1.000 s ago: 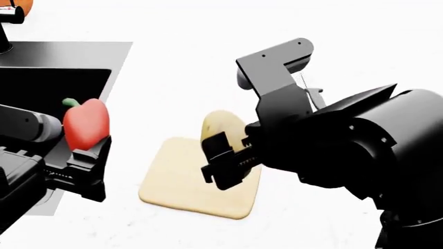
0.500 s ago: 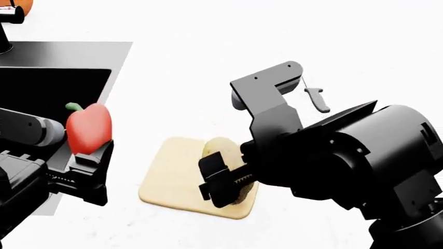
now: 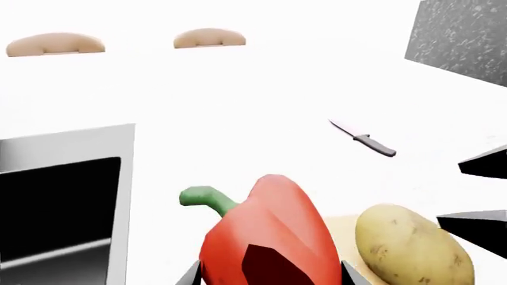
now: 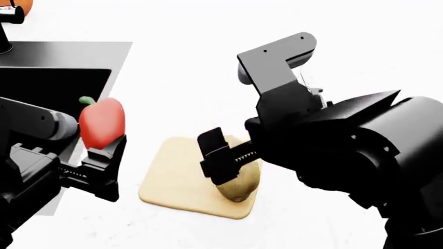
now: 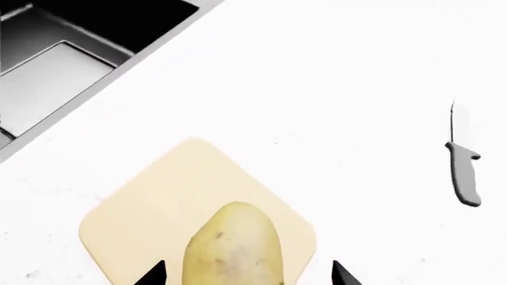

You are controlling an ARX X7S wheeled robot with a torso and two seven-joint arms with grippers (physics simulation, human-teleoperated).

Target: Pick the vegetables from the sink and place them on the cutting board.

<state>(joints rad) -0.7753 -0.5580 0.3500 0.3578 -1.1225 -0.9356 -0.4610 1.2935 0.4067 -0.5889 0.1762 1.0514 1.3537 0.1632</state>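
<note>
My left gripper (image 4: 105, 148) is shut on the red bell pepper (image 4: 101, 123) and holds it in the air over the counter between the sink (image 4: 76, 54) and the cutting board (image 4: 173, 176). In the left wrist view the pepper (image 3: 269, 237) fills the space between the jaws, which touch its sides. The speckled potato (image 4: 242, 185) lies on the board's right part. My right gripper (image 4: 218, 163) is open just above it. In the right wrist view the jaw tips stand clear of both sides of the potato (image 5: 234, 249) on the board (image 5: 158, 208).
A knife (image 5: 463, 172) lies on the white counter to the right, beyond the board; it also shows in the left wrist view (image 3: 364, 138). The black faucet (image 4: 7, 26) stands at the sink's far left. The sink basin (image 5: 87, 35) is dark, with nothing showing in it.
My right gripper lowered the potato onto the board and opened off it. My left gripper carried the pepper up and to the right, toward the board.
</note>
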